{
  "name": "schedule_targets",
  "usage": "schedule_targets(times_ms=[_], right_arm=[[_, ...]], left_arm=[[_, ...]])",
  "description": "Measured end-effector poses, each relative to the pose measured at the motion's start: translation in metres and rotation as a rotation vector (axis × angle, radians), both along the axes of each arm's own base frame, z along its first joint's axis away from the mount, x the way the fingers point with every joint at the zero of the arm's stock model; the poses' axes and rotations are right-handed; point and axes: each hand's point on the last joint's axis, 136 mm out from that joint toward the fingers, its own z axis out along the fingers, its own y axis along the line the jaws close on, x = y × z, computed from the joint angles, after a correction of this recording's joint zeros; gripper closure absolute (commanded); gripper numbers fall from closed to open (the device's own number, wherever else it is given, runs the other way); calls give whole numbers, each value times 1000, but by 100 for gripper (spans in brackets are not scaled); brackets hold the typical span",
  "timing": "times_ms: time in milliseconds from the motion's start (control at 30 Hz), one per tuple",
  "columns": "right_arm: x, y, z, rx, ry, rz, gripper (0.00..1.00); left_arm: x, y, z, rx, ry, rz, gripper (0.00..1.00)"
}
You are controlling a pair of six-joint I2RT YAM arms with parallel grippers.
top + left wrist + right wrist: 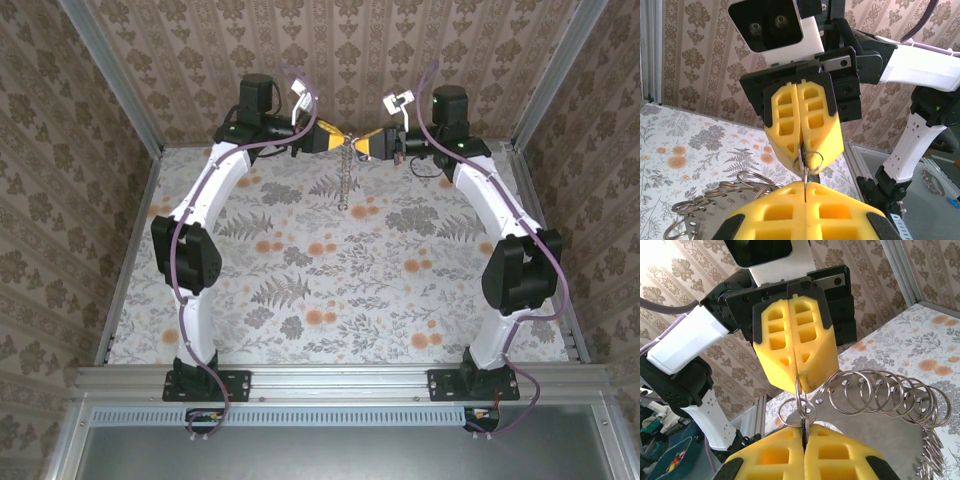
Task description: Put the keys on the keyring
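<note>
Above the far table (300, 290), the keyring (798, 400) sits pinched between left gripper (799, 385) and right gripper (807, 161), both clamped shut tip-to-tip, probably steadying it for threading; a metal plate edged with rings dangles, and the key is indiscernible.

No writing can be read.
The floral-striped wallpaper (330, 40), the flowered worktop (300, 290) and the white camera housing (810, 36) facing the left wrist show only pattern or plain surface, with no legible letters, numbers or logos.
</note>
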Motion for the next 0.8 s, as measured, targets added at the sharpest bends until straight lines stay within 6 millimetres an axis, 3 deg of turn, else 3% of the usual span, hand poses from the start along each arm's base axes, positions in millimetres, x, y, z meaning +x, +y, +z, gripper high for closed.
schedule_targets(times_ms=[500, 800], right_arm=[[1, -1, 21, -1, -29, -5, 100], [8, 0, 16, -3, -14, -2, 100]], left_arm=[[-4, -1, 5, -4, -11, -4, 100], [-2, -2, 4, 0, -11, 6, 100]])
